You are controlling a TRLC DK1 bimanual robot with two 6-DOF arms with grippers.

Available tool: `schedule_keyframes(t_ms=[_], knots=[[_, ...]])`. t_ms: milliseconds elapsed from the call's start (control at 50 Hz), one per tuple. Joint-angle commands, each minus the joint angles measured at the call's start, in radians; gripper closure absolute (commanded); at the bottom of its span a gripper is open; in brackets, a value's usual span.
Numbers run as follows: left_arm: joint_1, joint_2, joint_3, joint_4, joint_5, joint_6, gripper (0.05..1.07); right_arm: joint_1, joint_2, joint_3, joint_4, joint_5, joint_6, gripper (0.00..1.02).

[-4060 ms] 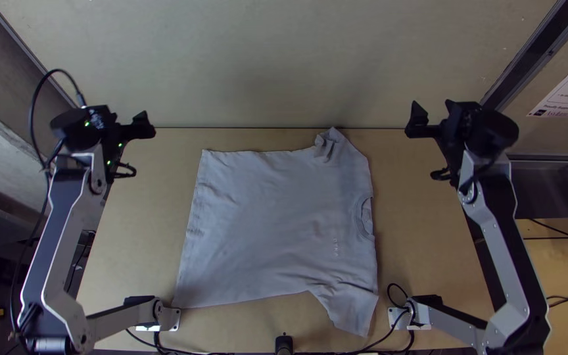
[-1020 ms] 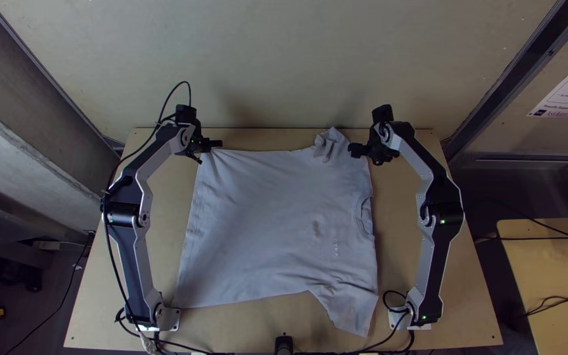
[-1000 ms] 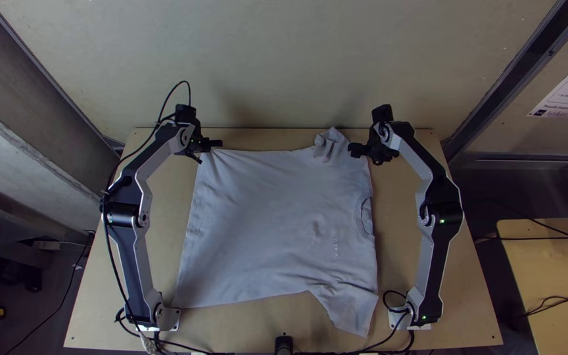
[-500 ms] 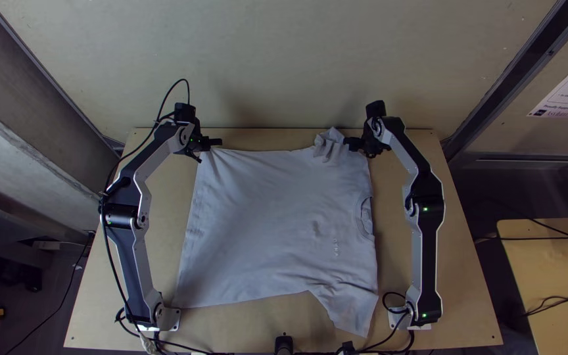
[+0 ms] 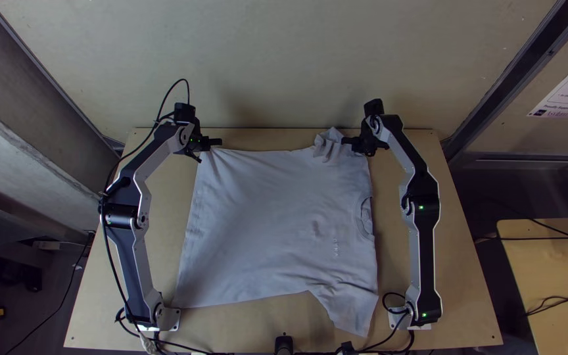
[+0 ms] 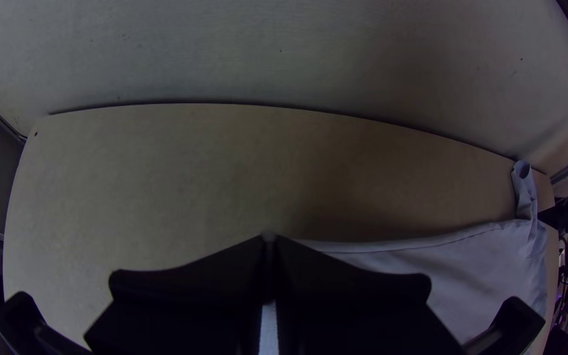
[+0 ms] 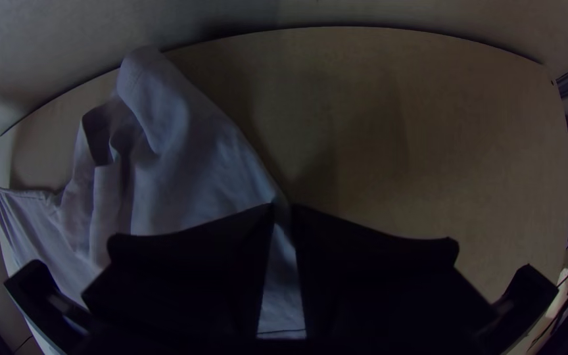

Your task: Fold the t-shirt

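Left gripper (image 5: 217, 142) has its fingers together on the t-shirt (image 5: 267, 217) at the far left corner, where short creases run from the tips; some seconds back it hung beyond the cloth's left side, and lately it has hardly moved. Between the arms the shirt lies spread on the wooden table (image 5: 455, 296), hem to the left, neckline (image 5: 366, 217) to the right, the near sleeve (image 5: 353, 312) angled toward the near edge and the far sleeve (image 5: 327, 148) rumpled, all much as it lay before. Farther right, the right gripper (image 5: 345, 141) is clamped on cloth beside that rumpled sleeve, a strip of it showing between the fingers. It has come in from well off to the right, and since the last frames has shifted slightly farther left and toward the far edge.
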Motion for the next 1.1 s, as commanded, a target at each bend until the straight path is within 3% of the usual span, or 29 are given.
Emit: schedule_keyframes(t_ms=[0,500,840,1080], knots=[[0.006,-0.019,0.018,-0.01,0.004,-0.023,1.05,0.004,0.025,0.022,-0.016,-0.005,-0.015,1.0],[0.084,0.03,0.121,-0.051,0.004,-0.02,1.05,-0.064,-0.045,0.033,-0.007,0.011,-0.012,1.0],[0.055,0.007,0.064,-0.08,0.005,-0.012,1.05,-0.062,-0.106,0.016,-0.013,0.01,-0.001,1.0],[0.044,-0.071,-0.036,-0.074,0.1,-0.003,1.05,-0.035,-0.155,-0.015,-0.076,0.01,-0.009,1.0]])
